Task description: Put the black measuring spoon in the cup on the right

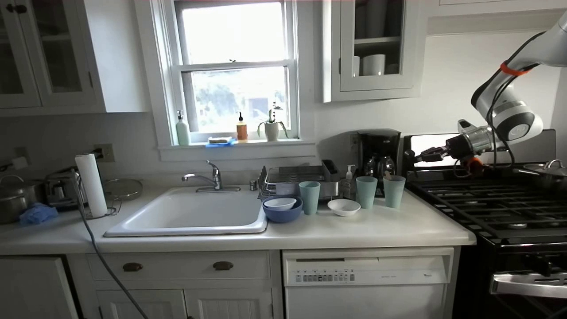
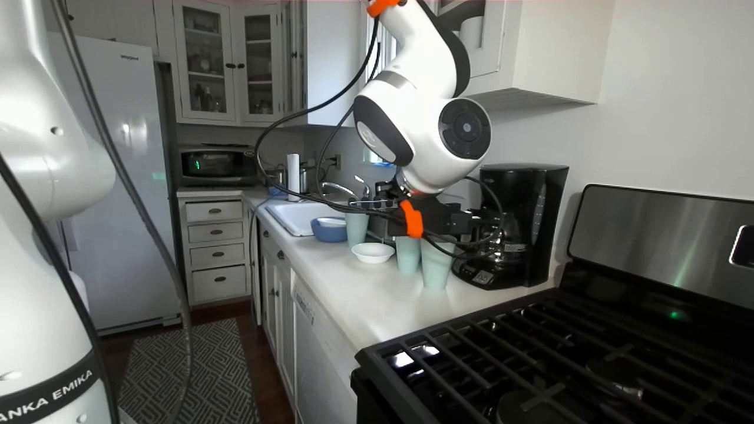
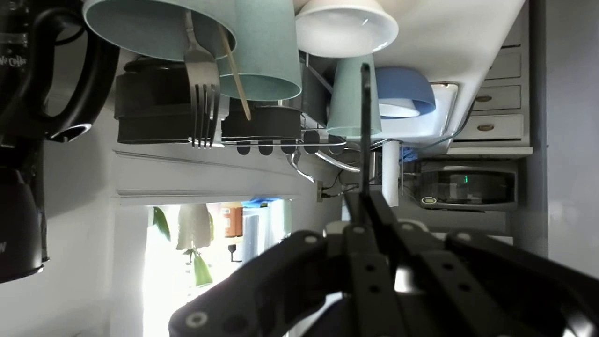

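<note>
My gripper [image 1: 421, 157] is shut on the black measuring spoon [image 3: 365, 126]. In the wrist view, which stands upside down, the spoon shows as a slim black strip running from between the fingertips; its bowl is hard to make out. The rightmost pale blue-green cup [image 1: 394, 192] stands upright on the counter with a fork [image 3: 203, 79] and a wooden stick [image 3: 236, 77] in it. It also shows in both other views [image 2: 436, 268] [image 3: 159, 23]. In an exterior view my gripper is above and to the right of this cup. A near-identical tumbler [image 1: 366, 192] stands beside it.
A black coffee maker [image 2: 530, 224] stands behind the right cups. A white bowl [image 1: 344, 207], a third tumbler [image 1: 309, 199], a blue bowl [image 1: 283, 215] and a dish rack [image 1: 294, 177] are farther left. The stove [image 1: 487, 199] is right of the counter.
</note>
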`<action>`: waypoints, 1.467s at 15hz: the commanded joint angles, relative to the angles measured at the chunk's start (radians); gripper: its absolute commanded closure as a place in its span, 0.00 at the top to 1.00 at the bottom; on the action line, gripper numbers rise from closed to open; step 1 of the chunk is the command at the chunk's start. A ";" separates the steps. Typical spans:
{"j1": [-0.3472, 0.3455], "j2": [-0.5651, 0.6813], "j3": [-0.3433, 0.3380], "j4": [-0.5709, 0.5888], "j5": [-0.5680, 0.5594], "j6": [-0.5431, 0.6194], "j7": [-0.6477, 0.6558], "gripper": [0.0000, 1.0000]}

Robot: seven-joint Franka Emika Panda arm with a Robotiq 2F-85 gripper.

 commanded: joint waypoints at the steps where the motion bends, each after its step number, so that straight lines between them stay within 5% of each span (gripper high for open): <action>1: 0.197 -0.013 -0.169 -0.005 0.074 0.010 0.077 0.02; 9: 0.476 0.036 -0.401 0.049 0.265 0.144 0.207 0.02; 22: 0.621 0.230 -0.452 0.253 0.533 0.388 0.209 0.01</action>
